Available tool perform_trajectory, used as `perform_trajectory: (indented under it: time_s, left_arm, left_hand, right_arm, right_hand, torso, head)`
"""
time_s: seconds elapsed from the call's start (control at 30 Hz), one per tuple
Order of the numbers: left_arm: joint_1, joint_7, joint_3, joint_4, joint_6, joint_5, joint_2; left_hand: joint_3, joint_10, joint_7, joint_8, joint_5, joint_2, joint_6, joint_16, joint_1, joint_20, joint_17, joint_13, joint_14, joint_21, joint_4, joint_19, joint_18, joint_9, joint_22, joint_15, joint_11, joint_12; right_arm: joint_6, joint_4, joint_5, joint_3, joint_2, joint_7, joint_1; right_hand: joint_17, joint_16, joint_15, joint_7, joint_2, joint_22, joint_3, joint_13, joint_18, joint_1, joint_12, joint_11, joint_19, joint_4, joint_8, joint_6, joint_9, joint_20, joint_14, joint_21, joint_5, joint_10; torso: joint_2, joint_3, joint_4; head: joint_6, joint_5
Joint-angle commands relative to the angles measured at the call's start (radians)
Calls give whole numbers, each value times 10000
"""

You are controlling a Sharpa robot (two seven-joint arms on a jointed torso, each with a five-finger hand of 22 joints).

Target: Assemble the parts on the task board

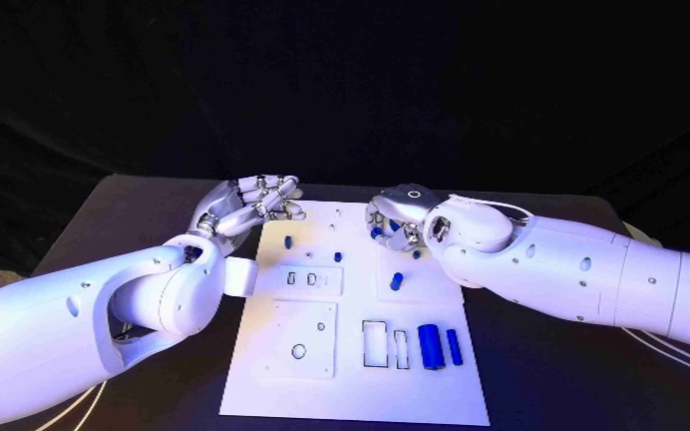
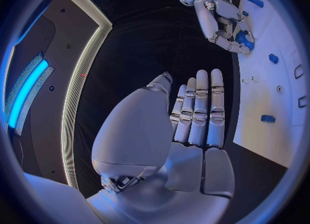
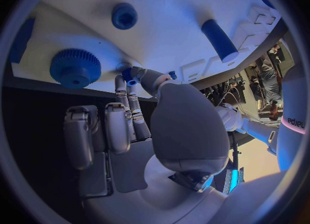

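Observation:
The white task board (image 1: 354, 376) lies in the middle of the black table. My right hand (image 1: 400, 215) hovers over the board's far end, and its thumb and a finger pinch a small blue part (image 3: 128, 74) just above the plate. Close by that hand are a blue gear (image 3: 75, 68), a round blue peg (image 3: 124, 15) and a blue cylinder (image 3: 218, 39). My left hand (image 1: 252, 204) is at the board's far left corner, fingers stretched side by side (image 2: 197, 110), holding nothing. Small blue pegs (image 1: 288, 241) (image 1: 396, 280) stand on the board.
Two blue cylinders (image 1: 430, 345) (image 1: 455, 346) lie at the board's near right beside rectangular slots (image 1: 375, 343). A raised plate with an oval hole (image 1: 299, 350) sits near left. Bare black table (image 1: 144, 221) flanks the board on both sides.

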State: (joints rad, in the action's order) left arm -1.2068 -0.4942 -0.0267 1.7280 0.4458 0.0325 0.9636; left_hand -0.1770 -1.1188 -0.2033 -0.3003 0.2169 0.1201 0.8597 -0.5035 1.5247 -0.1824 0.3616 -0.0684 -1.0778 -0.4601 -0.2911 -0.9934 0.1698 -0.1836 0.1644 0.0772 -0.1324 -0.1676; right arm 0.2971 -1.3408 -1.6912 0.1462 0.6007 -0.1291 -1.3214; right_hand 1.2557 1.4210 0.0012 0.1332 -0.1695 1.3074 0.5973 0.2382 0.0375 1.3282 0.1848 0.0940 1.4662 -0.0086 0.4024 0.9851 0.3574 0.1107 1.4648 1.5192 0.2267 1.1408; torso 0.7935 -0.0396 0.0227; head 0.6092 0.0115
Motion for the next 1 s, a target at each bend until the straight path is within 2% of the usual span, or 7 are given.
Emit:
perform_trajectory:
  time_s: [0.03, 0.2, 0.4, 0.47, 0.53, 0.77, 1.0]
  left_arm:
    - [-26, -25, 9, 0, -178, -46, -15]
    - [-26, -21, 9, -25, -176, -44, -26]
    - [-26, -6, 9, -38, -195, -44, -46]
    - [-26, 3, 9, -44, -203, -44, -67]
    - [-27, 6, 9, -45, -216, -44, -89]
    - [-33, 33, 10, -85, -225, -43, -127]
    - [-43, 47, 10, -116, -228, -43, -158]
  left_hand:
    - [-59, -3, -69, 38, -61, 27, -33, -45, -94, -18, 20, 4, 32, -63, 1, -72, 121, 18, 18, 51, -95, 58]
    - [-59, -3, -69, 38, -61, 27, -33, -45, -94, -18, 20, 4, 32, -63, 1, -72, 121, 18, 18, 51, -95, 58]
    - [-59, -3, -69, 38, -61, 27, -33, -45, -94, -18, 20, 4, 32, -63, 1, -72, 121, 18, 18, 51, -95, 58]
    - [-104, 8, -71, 50, -59, 31, -49, -72, -55, -15, 54, 2, 60, -75, 27, -68, 123, 24, 21, 50, -96, 78]
    - [-104, 8, -71, 50, -59, 31, -49, -72, -55, -15, 54, 2, 60, -75, 27, -68, 123, 24, 21, 50, -96, 78]
    - [-121, 10, -71, 53, -59, 40, -52, -82, -36, -14, 67, 1, 73, -80, 35, -66, 123, 26, 23, 50, -96, 85]
    - [-121, 10, -71, 53, -59, 40, -52, -82, -36, -14, 67, 1, 73, -80, 35, -66, 123, 26, 23, 50, -96, 85]
  right_arm:
    - [896, -164, -189, -16, 13, -273, -18]
    - [1404, -24, -193, -35, -182, -613, -63]
    - [1862, 319, -192, -43, -528, -865, -100]
    - [1977, 429, -192, -45, -640, -908, -108]
    - [2077, 542, -191, -49, -755, -928, -113]
    - [2602, 948, -185, -55, -1218, -961, -106]
    - [2605, 1198, -136, -56, -1504, -854, -86]
  right_hand:
    - [7, 40, -90, -8, 291, 1731, -12, 155, -160, 202, 47, -281, 439, -48, 49, 84, 404, -84, 457, 49, 12, 361]
    - [-39, 24, -84, 5, 299, 1656, -12, 165, -142, 163, 22, -262, 381, -59, 57, 3, 492, -91, 445, 8, -87, 272]
    - [-43, 24, -78, 10, 290, 1661, -18, 168, -143, 149, 19, -259, 383, -63, 61, -13, 518, -90, 443, 10, -131, 255]
    - [-44, 25, -78, 10, 297, 1667, -11, 171, -144, 147, 18, -256, 386, -67, 64, -23, 537, -88, 443, 13, -136, 245]
    - [-40, 28, -77, 12, 300, 1673, -6, 172, -146, 145, 17, -254, 389, -69, 64, -31, 547, -88, 443, 16, -121, 240]
    - [-58, 24, -60, 27, 308, 1631, -10, 174, -135, 81, -4, -231, 355, -41, 78, -61, 612, -79, 439, -8, -130, 179]
    - [-60, 28, -47, 36, 299, 1642, -23, 178, -137, 38, -15, -216, 359, -27, 79, -100, 659, -68, 438, -4, -193, 139]
  torso:
    - [5, -28, 4]
    - [43, -24, 21]
    - [77, -41, 42]
    - [91, -48, 67]
    - [102, -50, 94]
    - [158, -56, 156]
    - [204, -88, 229]
  head:
    - [-72, -6]
    - [-147, -44]
    - [-203, -22]
    - [-205, 47]
    - [-227, 37]
    - [-198, 16]
    - [-163, -20]
